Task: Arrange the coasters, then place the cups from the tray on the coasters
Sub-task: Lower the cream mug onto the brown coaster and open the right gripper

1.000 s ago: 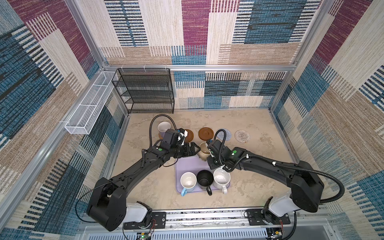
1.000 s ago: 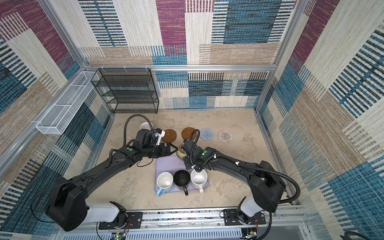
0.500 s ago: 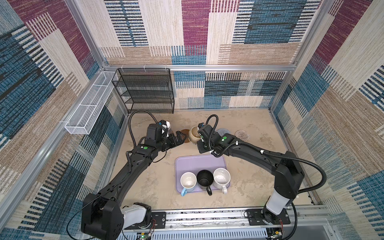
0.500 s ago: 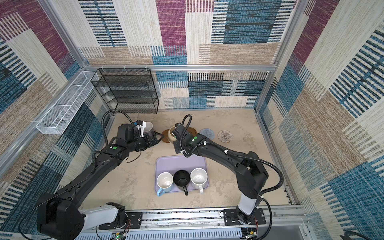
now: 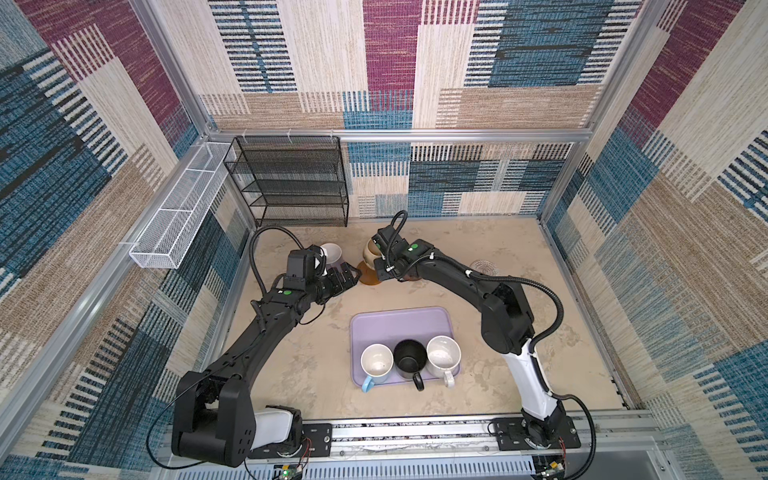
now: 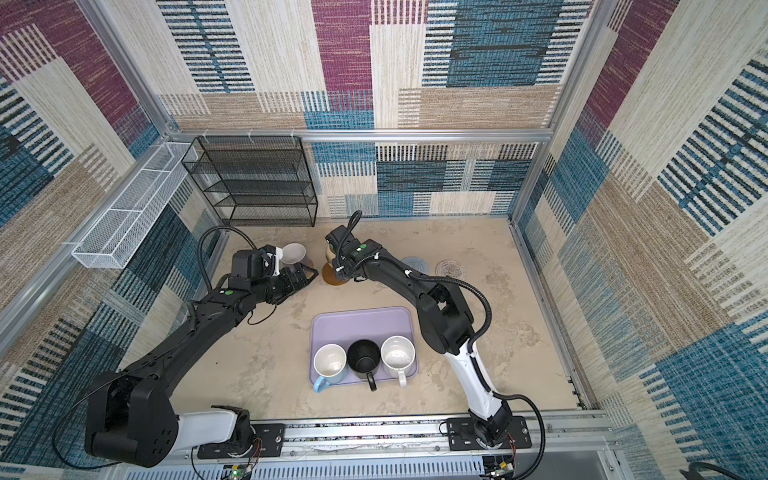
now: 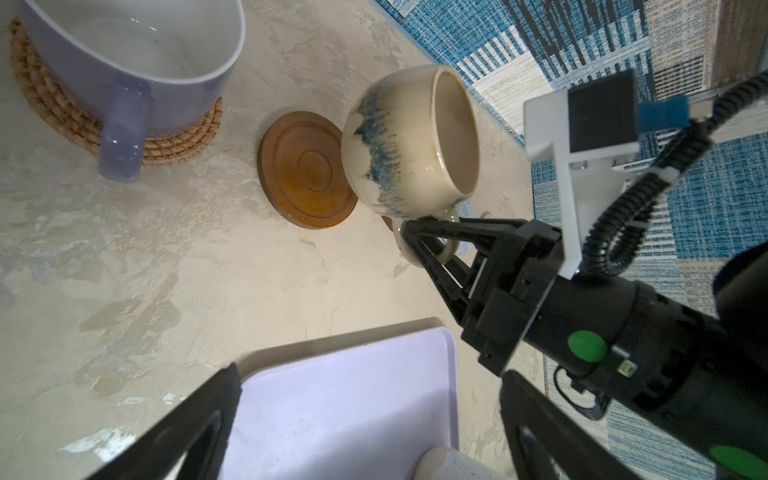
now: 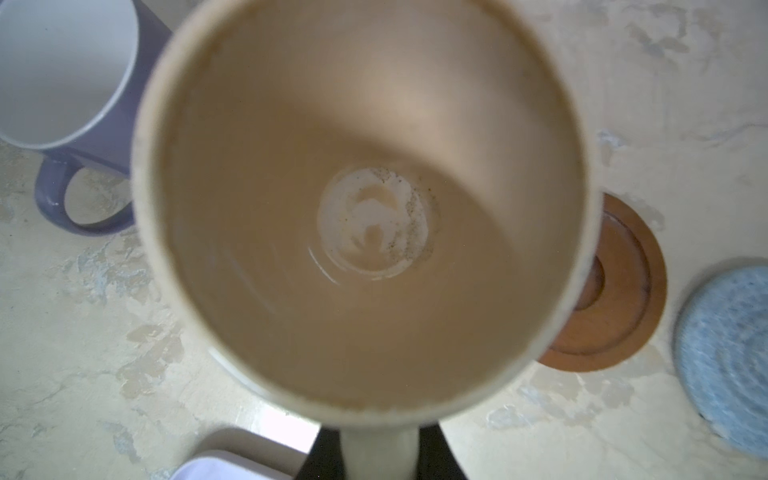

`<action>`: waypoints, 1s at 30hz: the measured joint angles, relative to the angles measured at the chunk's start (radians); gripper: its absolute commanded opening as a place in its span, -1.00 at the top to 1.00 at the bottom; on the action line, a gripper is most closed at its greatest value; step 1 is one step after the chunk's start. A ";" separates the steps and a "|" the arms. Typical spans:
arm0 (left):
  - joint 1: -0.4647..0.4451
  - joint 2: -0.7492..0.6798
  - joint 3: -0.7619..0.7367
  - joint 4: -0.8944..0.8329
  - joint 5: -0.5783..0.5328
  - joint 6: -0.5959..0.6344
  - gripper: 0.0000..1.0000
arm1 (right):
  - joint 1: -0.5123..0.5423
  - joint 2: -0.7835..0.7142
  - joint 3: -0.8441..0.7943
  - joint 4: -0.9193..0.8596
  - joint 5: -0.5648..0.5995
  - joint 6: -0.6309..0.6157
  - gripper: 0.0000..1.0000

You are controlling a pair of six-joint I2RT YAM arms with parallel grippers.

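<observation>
In both top views an arm (image 5: 449, 270) hides most of the beige mug (image 5: 369, 249). Mid-frame in the left wrist view, the right pincer (image 7: 415, 241) clamps its handle near a brown coaster (image 7: 307, 170). The left pincer (image 5: 351, 277) stands apart, empty.

No readable text, labels, brands or numbers on any object or surface.

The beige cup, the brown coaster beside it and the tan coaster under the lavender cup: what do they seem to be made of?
The beige cup: probably glazed ceramic; glossy highlights, blue drip streaks.
The brown coaster: looks like wood, smooth satin finish; turned concentric rings.
The tan coaster: likely woven rattan or similar fibre, matt; coiled braided strands under the lavender cup.
</observation>
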 measured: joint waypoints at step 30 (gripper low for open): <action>0.010 0.053 -0.054 0.100 0.075 -0.023 -0.98 | 0.000 0.214 0.275 -0.173 -0.030 -0.014 0.21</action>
